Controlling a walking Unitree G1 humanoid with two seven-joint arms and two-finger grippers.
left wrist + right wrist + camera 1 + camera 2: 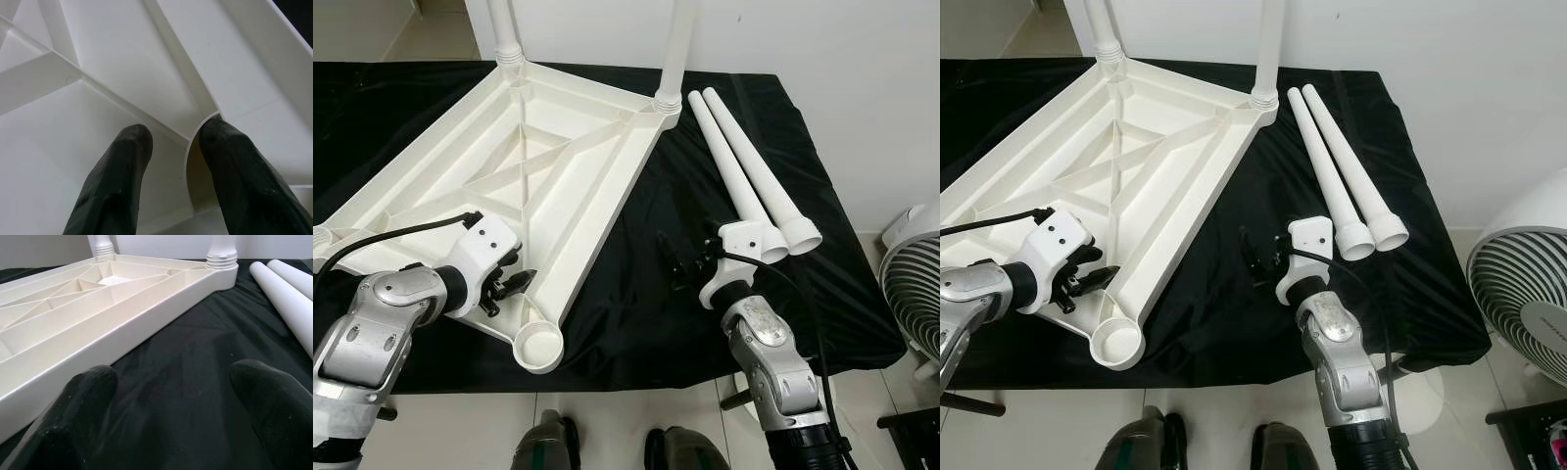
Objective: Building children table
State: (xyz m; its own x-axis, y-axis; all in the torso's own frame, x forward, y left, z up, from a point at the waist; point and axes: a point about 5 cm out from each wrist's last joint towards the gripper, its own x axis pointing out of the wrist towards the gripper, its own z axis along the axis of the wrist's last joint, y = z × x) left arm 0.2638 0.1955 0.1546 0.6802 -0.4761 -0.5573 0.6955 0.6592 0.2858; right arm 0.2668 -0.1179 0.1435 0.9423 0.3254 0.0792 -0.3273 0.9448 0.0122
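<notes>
The black-draped table [862,323] carries the upturned white tabletop [538,166], which lies on its face with its ribbed underside up, two legs already standing in its far corner sockets and an empty socket [540,345] at the near corner. To the right of it, well apart from that socket, two loose legs [749,176] lie side by side on the cloth, their long axes running from the far middle toward the near right, flared ends nearest the robot. The right hand [677,262] hovers low over the cloth between the tabletop's edge and those flared ends, so it is plainly the nearer arm for a leg; the legs lie just off to its right. Its fingers [90,396] stand wide apart and hold nothing. The left hand [509,284] rests on the tabletop beside the empty socket, fingers moderately open, one fingertip [230,147] against the socket's curved wall, seemingly steadying the frame.
</notes>
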